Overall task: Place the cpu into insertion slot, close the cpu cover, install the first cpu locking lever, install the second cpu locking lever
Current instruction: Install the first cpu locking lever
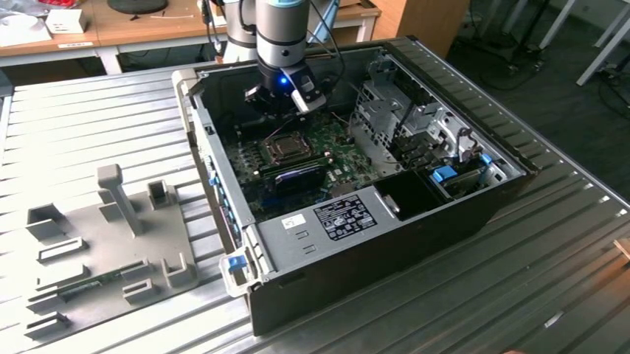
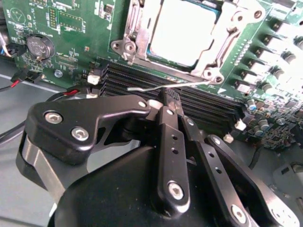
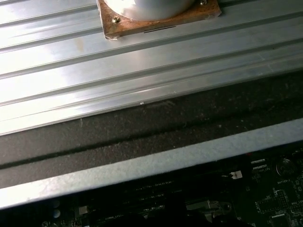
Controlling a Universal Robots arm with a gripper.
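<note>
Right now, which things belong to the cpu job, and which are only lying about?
Job: cpu, cpu cover, locking lever, gripper.
Lying about: coin battery, memory slots, label sticker, grey fixture plate.

Exterior view: even, diffuse room light with no hard shadows. The ribbed metal table (image 1: pixel 551 243) gives a soft sheen, the inside of the computer case (image 1: pixel 394 273) sits in shade, and a blue light (image 1: pixel 283 80) glows on the arm. Second wrist view: the cpu (image 2: pixel 182 33) top is blown out to near white, while the green circuit board (image 2: pixel 94 47) is well lit. First wrist view: bright streaks of glare run along the table's ribs — the circuit board beneath is almost black, underexposed.
</note>
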